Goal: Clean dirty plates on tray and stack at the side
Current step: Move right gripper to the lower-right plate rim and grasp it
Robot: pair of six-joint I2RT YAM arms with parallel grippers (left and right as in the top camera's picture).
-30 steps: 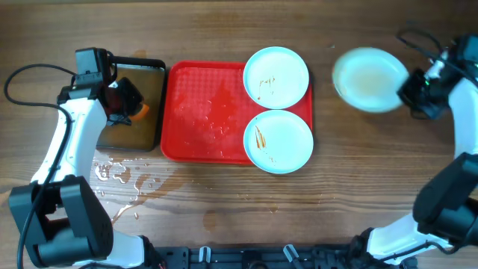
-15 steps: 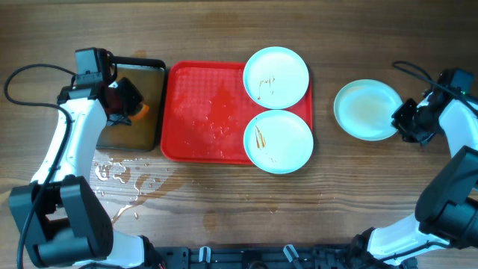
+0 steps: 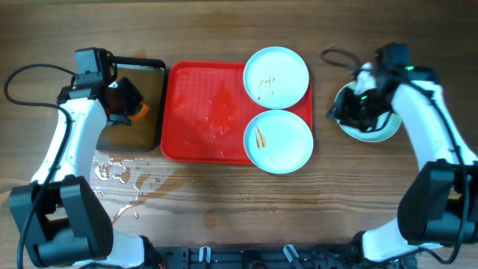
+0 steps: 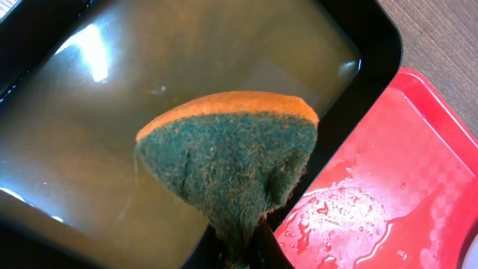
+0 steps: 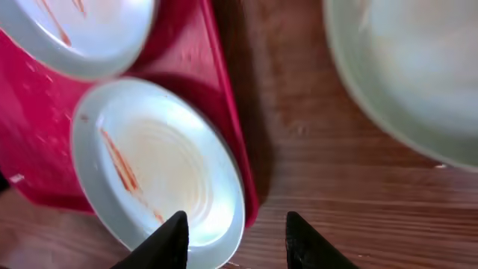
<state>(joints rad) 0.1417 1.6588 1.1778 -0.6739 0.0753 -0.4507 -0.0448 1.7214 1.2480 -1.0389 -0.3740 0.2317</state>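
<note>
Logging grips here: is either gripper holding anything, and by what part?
Left gripper pinches the sponge by one narrow corner, over the black tray. Right gripper is open, holding nothing.

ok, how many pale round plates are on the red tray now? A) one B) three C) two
C: the far round pale mint plate and the near plate lie on the bright red plastic tray; the third plate sits off it on the wooden table.
</note>
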